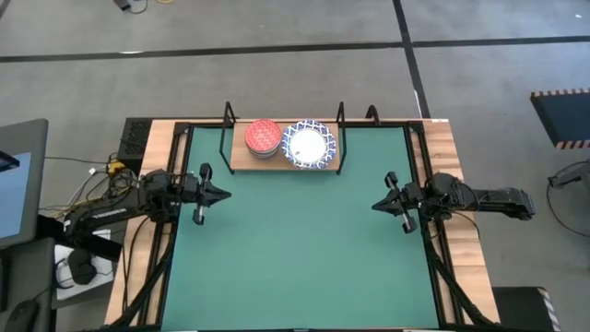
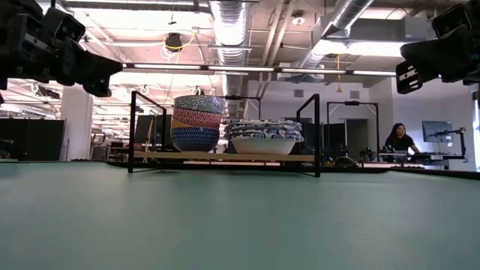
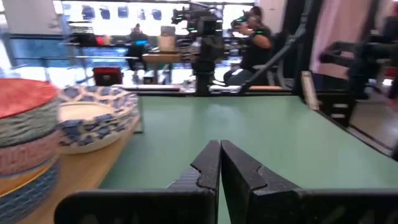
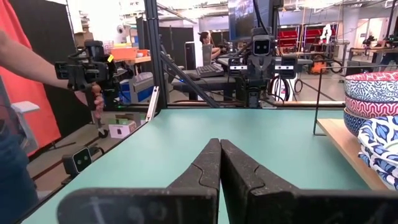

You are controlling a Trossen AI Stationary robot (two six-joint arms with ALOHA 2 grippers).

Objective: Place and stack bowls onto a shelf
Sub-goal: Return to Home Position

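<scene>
Bowls (image 1: 308, 146) fill 2 stacks on the shelf (image 1: 238, 162), well beyond left gripper (image 1: 224, 194) and right gripper (image 1: 376, 205), both pinched together.

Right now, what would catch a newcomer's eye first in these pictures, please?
Two stacks share the shelf at the far edge of the green mat: small bowls, and wider white blue-rimmed bowls to their right. The left gripper and right gripper hang shut at the mat's sides.

Small bowls (image 2: 197, 124) show red, yellow, blue (patterned bands); wide bowls (image 2: 262, 139) white, blue-rimmed.
</scene>
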